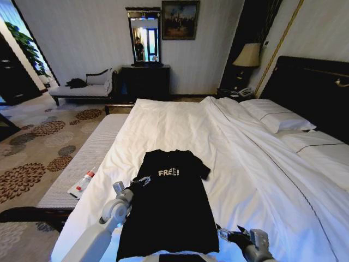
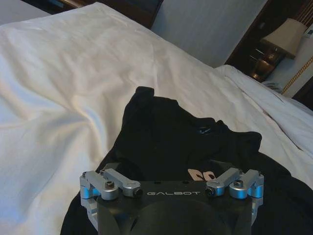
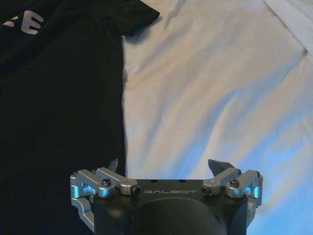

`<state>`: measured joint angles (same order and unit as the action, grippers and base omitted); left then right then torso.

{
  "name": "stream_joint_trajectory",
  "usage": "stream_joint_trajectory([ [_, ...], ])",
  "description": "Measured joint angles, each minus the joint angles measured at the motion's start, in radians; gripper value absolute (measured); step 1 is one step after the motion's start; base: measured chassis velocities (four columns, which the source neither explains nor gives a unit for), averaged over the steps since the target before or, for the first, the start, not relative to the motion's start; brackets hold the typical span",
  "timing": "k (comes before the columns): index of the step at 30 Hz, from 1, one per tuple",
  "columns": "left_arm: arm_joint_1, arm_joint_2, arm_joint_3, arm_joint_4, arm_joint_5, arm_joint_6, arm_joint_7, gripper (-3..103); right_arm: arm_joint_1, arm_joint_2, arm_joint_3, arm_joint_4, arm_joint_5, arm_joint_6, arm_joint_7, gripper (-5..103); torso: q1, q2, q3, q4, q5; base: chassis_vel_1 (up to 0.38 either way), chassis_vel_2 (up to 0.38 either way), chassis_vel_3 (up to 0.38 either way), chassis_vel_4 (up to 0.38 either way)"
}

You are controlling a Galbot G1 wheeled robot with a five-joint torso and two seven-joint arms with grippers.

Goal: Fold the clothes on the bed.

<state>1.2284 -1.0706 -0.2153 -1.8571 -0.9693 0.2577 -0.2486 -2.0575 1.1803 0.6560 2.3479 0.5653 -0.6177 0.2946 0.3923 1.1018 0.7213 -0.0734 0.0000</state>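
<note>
T-shirt (image 1: 169, 210) flat on bed (image 1: 262, 180); left gripper (image 1: 143, 180) at 9 o'clock, jaws wide; right gripper (image 1: 228, 235) jaws wide at hem — pinch edge fabric only.

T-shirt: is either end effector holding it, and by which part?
Nothing is held. The right end effector is open over the T-shirt side edge. The left end effector, by the left sleeve, is open too.

My T-shirt (image 1: 169, 210) was soft, matt black cloth with white printed letters. The bed (image 1: 262, 180) wore smooth white cotton-like sheets, lightly creased, with a dark glossy wooden headboard (image 1: 313, 87) at two o'clock. My left gripper (image 1: 140, 180) and right gripper (image 1: 226, 236) showed brushed silvery metal links on matt black housings.
</note>
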Motion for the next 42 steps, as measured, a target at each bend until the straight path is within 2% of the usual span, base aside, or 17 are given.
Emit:
stream_joint_trajectory([
  [3, -0.002, 0.001, 0.003, 0.005, 0.0, 0.0, -0.002, 97, 0.002, 0.0, 0.0, 0.0, 0.0, 0.0, 0.0, 100, 0.0, 0.0, 0.0, 0.0001, 0.0001, 0.0, 0.0, 0.0, 0.0],
  [6, -0.003, -0.002, 0.005, 0.01, 0.001, 0.0, -0.007, 82, 0.003, 0.0, 0.0, 0.0, 0.001, 0.0, 0.0, 100, 0.0, 0.0, 0.0, 0.0001, 0.0, 0.0, 0.0, 0.0, 0.0],
  [9, -0.005, -0.003, 0.005, 0.014, 0.0, -0.001, -0.009, 77, 0.003, -0.001, 0.0, -0.001, 0.001, 0.0, 0.0, 100, 0.0, 0.0, 0.0, 0.0001, 0.0001, 0.0, 0.0, 0.0, 0.0],
  [11, -0.006, -0.005, 0.006, 0.016, 0.0, -0.001, -0.01, 66, 0.006, -0.002, 0.0, -0.002, 0.003, 0.0, 0.0, 100, 0.0, 0.0, 0.0, 0.0, 0.0, 0.0, 0.0, 0.0, 0.0],
  [12, -0.006, -0.005, 0.006, 0.016, 0.0, -0.001, -0.01, 66, 0.006, -0.002, 0.0, -0.002, 0.003, 0.0, 0.0, 100, 0.0, 0.0, 0.0, 0.0, 0.0, 0.0, 0.0, 0.0, 0.0],
  [14, -0.007, -0.006, 0.006, 0.017, -0.001, -0.002, -0.01, 55, 0.013, -0.004, 0.0, -0.004, 0.008, 0.001, 0.0, 100, 0.0, 0.0, 0.0, 0.0, 0.0001, 0.0, 0.0, 0.0, 0.0],
  [17, -0.007, -0.006, 0.004, 0.017, -0.002, -0.003, -0.01, 49, 0.021, -0.01, 0.001, -0.005, 0.017, 0.001, 0.0, 100, 0.0, 0.0, 0.0, 0.0, 0.0001, 0.0, 0.0, 0.0, 0.0],
  [20, -0.007, -0.006, -0.001, 0.018, -0.003, -0.003, -0.011, 34, 0.029, -0.022, 0.009, -0.005, 0.031, 0.002, -0.001, 100, 0.0, 0.0, 0.0, 0.0001, 0.0, 0.0, 0.0, 0.0, 0.0],
  [21, -0.007, -0.006, -0.001, 0.018, -0.003, -0.003, -0.011, 34, 0.029, -0.022, 0.009, -0.005, 0.031, 0.002, -0.001, 100, 0.0, 0.0, 0.0, 0.0001, 0.0, 0.0, 0.0, 0.0, 0.0],
  [23, -0.009, -0.005, -0.011, 0.018, -0.008, -0.003, -0.011, 23, 0.03, -0.027, 0.013, -0.003, 0.037, 0.003, -0.001, 100, 0.0, 0.0, 0.0, 0.0001, 0.0, 0.0, 0.0, 0.0, 0.0],
  [25, -0.012, -0.005, -0.014, 0.019, -0.012, -0.003, -0.011, 23, 0.03, -0.028, 0.014, -0.003, 0.039, 0.003, -0.002, 100, 0.0, 0.0, 0.0, 0.0001, 0.0001, 0.0, 0.0, 0.0, 0.0],
  [29, -0.026, -0.002, -0.026, 0.03, -0.024, -0.003, -0.012, 3, 0.03, -0.029, 0.015, 0.0, 0.04, 0.003, -0.002, 100, 0.0, 0.0, 0.0, 0.0, 0.0001, 0.0, 0.0, 0.0, 0.0],
  [38, -0.028, -0.003, -0.029, 0.031, -0.031, -0.001, -0.014, 0, 0.023, -0.032, 0.027, 0.004, 0.041, 0.003, -0.002, 100, 0.0, 0.0, 0.0, 0.0001, 0.0, 0.0, 0.0, 0.0, 0.0],
  [42, -0.048, 0.019, -0.08, 0.032, -0.055, 0.001, -0.009, 0, 0.023, -0.03, 0.027, 0.007, 0.042, 0.003, -0.002, 100, 0.0, 0.0, 0.0, 0.0002, -0.0001, 0.0, 0.0, 0.0, 0.0],
])
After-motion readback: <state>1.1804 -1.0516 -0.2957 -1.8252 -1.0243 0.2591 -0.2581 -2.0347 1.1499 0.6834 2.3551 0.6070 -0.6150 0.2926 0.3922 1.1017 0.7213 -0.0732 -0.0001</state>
